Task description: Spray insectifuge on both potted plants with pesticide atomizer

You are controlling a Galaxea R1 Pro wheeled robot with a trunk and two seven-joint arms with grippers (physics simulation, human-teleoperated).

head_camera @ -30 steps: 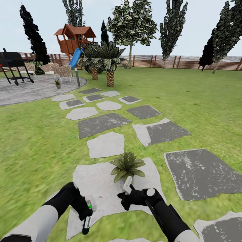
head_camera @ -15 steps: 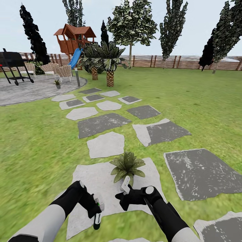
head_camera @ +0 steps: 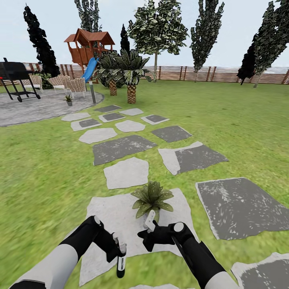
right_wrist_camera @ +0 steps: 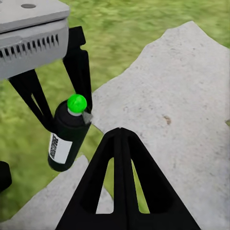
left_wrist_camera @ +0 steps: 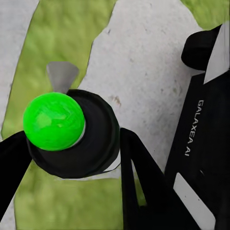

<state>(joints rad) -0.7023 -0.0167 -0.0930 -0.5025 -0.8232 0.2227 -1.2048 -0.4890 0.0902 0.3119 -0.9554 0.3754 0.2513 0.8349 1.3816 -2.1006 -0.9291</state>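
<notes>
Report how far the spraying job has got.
Done: the pesticide atomizer is off the ground, clamped between the left gripper fingers. In hand: it hangs beside the near potted plant on the pale stepping stone, with the shut right gripper close to the leaves. No spray shows. Left: covering this plant, then the far potted plant on the patio.

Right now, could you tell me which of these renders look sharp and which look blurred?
Head view: soft, the near lawn smeared, even shadowless light. Left wrist view: the dark bottle with green cap looms close and soft-edged. Right wrist view: sharper, its pale label visible but unreadable.
</notes>
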